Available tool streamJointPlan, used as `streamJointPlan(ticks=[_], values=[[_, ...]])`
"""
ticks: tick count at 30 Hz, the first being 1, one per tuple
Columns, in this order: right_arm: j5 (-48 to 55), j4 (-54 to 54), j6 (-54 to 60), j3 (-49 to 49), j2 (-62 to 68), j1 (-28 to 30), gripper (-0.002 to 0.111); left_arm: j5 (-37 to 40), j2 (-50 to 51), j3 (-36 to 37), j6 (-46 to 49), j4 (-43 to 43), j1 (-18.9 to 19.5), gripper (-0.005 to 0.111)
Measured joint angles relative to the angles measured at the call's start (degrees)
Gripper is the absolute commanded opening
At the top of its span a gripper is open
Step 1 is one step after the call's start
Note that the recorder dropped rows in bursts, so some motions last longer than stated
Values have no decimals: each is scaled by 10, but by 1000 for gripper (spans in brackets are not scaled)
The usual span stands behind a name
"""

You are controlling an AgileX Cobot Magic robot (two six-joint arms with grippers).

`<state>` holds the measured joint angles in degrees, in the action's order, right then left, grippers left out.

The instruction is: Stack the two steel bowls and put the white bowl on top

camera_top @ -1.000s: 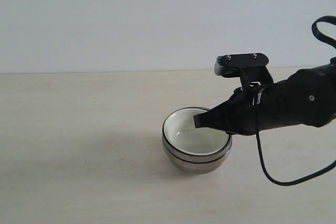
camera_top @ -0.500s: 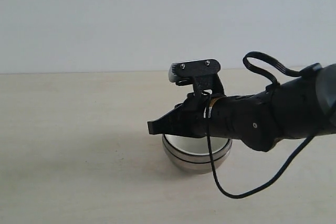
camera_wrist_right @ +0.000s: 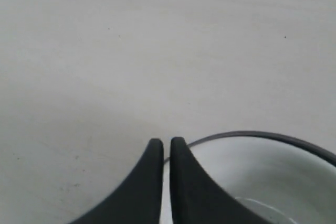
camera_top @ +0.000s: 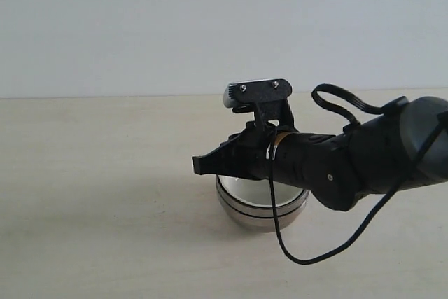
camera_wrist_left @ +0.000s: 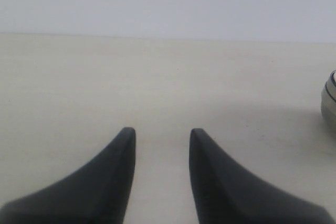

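**user_a:** Two arms on this rig, but only one shows from outside. The right arm lies nearly level, reaching in from the right across the bowls. The right gripper pokes out past their left rim, up off the table. A black cable droops in a loop under it.

**user_b:** What are the fingers doing?

**user_a:** They're pressed almost together with just a sliver of gap and nothing in between. The left gripper is partly open and empty, low over bare table, with the stack's edge off to one side.

**user_b:** And the bowls?

**user_a:** The white bowl sits inside the steel bowls, mid-table. The arm hides most of the top, so I think that dark seam round the wall is one steel bowl nested in the other, but I'm not certain.

**user_b:** Anything changed?

**user_a:** Yep. A second ago the arm was back on the right with its tip at the white bowl's rim. It has since swung left over the stack. Over the last half second it only crept slightly further left. The bowls haven't budged.
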<state>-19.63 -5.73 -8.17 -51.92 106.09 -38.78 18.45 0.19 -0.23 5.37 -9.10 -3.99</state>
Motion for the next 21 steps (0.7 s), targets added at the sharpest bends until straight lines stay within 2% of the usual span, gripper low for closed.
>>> streamJointPlan(ticks=[21], values=[[-26,-1,7,0,24,0,0,0,0,0,0,0,0,32]])
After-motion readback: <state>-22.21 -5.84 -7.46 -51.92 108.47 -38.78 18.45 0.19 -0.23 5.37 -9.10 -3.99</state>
